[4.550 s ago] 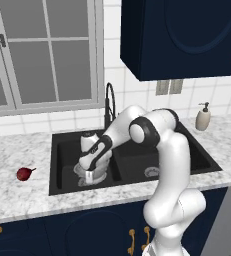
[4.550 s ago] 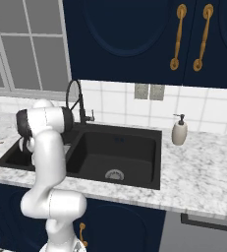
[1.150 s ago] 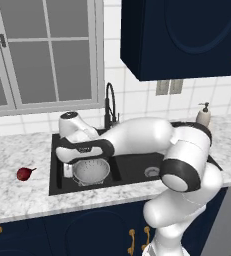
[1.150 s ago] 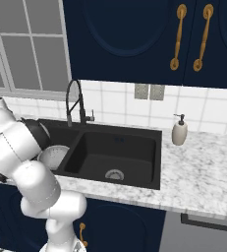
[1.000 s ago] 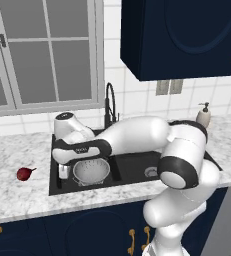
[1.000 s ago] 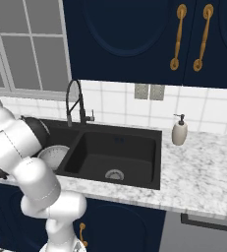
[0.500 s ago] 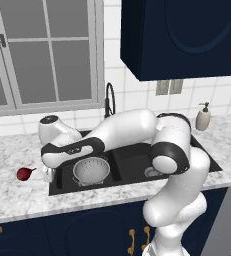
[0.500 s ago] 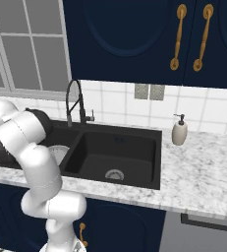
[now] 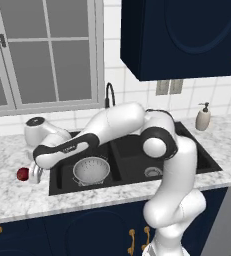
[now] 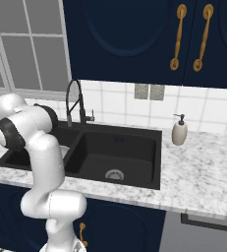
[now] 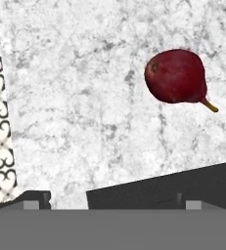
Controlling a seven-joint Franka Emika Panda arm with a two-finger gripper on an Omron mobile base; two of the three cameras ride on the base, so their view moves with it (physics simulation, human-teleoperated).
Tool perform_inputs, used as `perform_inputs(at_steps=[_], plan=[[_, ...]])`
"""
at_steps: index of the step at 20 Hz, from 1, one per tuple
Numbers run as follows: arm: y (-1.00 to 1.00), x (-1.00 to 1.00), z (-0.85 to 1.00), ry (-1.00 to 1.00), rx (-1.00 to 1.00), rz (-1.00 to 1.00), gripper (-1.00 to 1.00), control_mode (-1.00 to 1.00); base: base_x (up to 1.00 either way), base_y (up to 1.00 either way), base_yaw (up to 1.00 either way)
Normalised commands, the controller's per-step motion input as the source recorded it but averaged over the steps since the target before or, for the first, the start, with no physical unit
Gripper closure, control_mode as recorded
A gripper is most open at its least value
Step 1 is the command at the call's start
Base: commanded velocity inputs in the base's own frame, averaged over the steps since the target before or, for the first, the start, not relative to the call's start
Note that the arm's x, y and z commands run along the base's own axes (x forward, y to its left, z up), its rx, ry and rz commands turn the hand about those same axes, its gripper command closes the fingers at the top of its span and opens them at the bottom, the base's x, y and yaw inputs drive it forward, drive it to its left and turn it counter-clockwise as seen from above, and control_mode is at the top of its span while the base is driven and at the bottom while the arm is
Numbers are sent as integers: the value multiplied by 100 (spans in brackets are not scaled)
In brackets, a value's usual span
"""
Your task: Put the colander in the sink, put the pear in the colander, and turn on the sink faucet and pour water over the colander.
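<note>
- The colander (image 9: pixel 91 170) sits inside the left basin of the sink (image 9: pixel 187 145), so the first part of the task looks done.
- The pear (image 9: pixel 22 174) lies on the marbled counter (image 9: pixel 17 192), just beside the left edge of the sink and outside it; in the hand view the pear (image 11: pixel 176 76) lies on its side with its thin stem pointing to the right of that picture.
- The gripper (image 9: pixel 35 174) hangs close over the counter just beside the pear, between the pear and the sink edge, and its jaws stand wide apart with nothing between them.
- Risk: in the hand view the pear is off to one side and not between the finger tips, so I judge that closing now would catch nothing or only push the fruit.
- Risk: the pear is round and lies free, so a touch by one finger could roll it along the counter, further from the sink.
- Risk: the arm reaches across the sink, so a low lift toward the colander could knock the sink rim or the faucet (image 10: pixel 74 101).
- No brand, label or readable writing appears on the soap bottle (image 10: pixel 179 131), the sink or the cabinets (image 10: pixel 134 39).
</note>
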Motion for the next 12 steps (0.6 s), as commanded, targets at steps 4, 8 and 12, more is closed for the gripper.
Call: perform_inputs(at_steps=[4, 8, 12], plan=[[34, 21, 10, 0, 0, 0, -100, -100, 0, 0, 0], [28, 23, 7, 0, 0, 0, -100, -100, 0, 0, 0], [24, 16, 4, 0, 0, 1, -100, -100, 0, 0, 0]])
